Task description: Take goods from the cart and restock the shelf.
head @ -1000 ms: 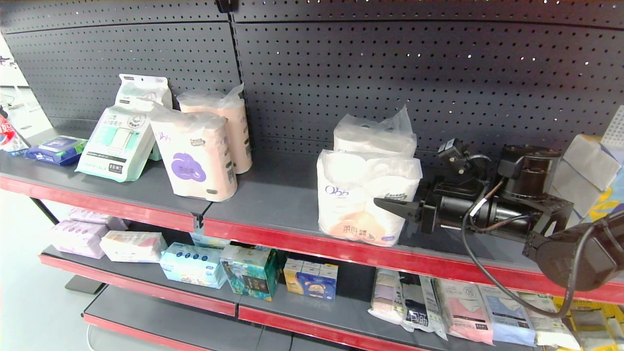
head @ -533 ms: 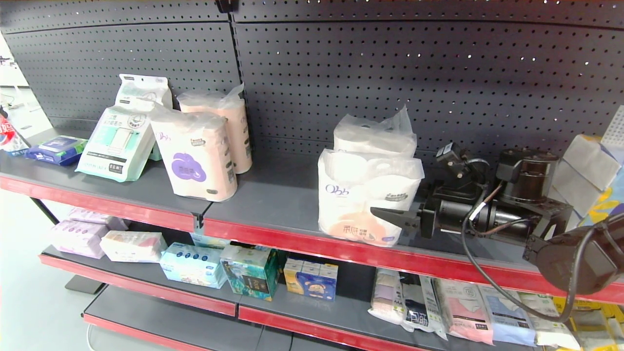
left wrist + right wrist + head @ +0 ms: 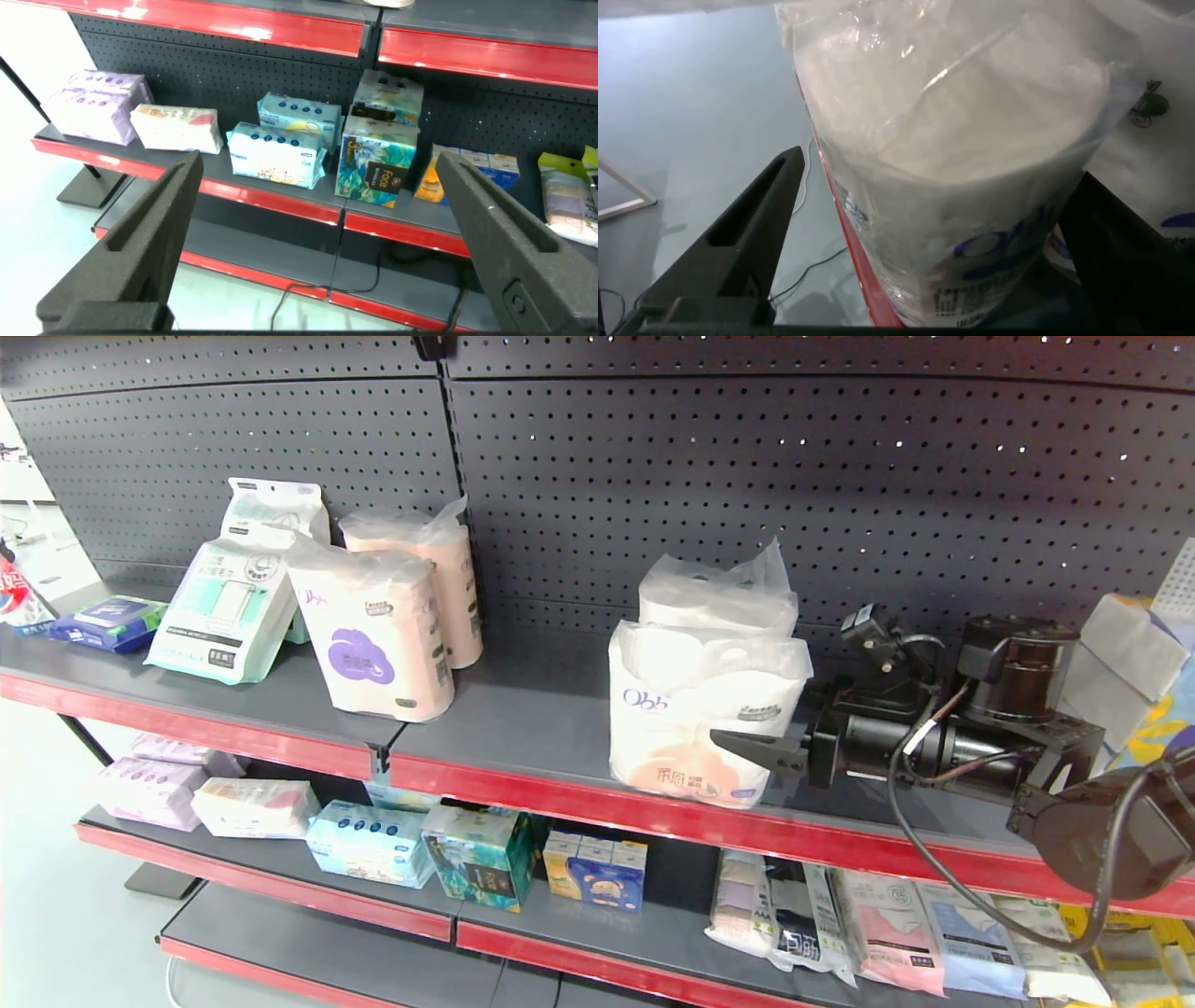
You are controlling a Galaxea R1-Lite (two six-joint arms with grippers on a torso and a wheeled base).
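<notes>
A white toilet-roll pack [image 3: 691, 700] stands near the front edge of the grey top shelf [image 3: 532, 719], with a second pack [image 3: 714, 593] behind it. My right gripper [image 3: 726, 717] comes in from the right, open, with its fingers straddling the front pack. One black finger [image 3: 756, 749] lies across the pack's front; the other is hidden behind it. In the right wrist view the pack [image 3: 952, 140] sits between the spread fingers of the right gripper [image 3: 938, 168]. My left gripper [image 3: 318, 163] hangs open and empty, facing the lower shelves.
Two pink roll packs [image 3: 378, 635] and green pouches [image 3: 229, 611] stand at the shelf's left, and blue-white boxes [image 3: 1134, 663] stand at the far right. Tissue boxes [image 3: 280, 149] line the lower shelf. Bare shelf lies between the roll packs.
The right gripper has opened wider, its front finger still across the pack's face. The pack itself has stayed in place on the shelf.
</notes>
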